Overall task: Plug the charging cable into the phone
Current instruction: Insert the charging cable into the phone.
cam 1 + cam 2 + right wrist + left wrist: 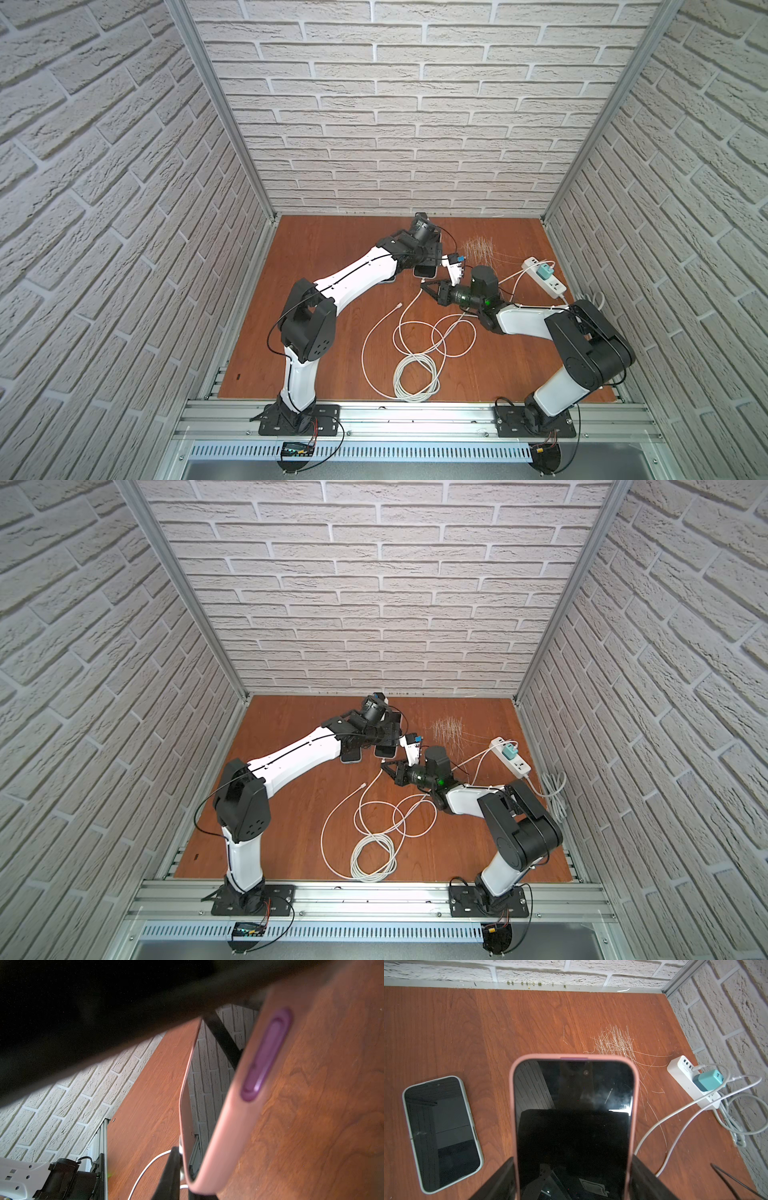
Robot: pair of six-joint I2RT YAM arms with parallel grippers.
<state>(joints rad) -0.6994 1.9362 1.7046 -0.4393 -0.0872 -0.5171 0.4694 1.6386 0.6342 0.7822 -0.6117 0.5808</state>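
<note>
Wooden bench: left end effector clamps the pink-cased phone; right end effector, pinched together, grips the white charging cable.

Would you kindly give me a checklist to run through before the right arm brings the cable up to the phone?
1. Pink-cased phone clamped between the left tool's jaws: ok.
2. Right tool shut on the white charging cable: ok.
3. Plug lined up with the phone's port: cannot tell, both hidden.
4. Cable slack: ok, loose loops on the wooden table.
5. Grey-cased phone out of the way: ok, flat beside the held one.
</note>
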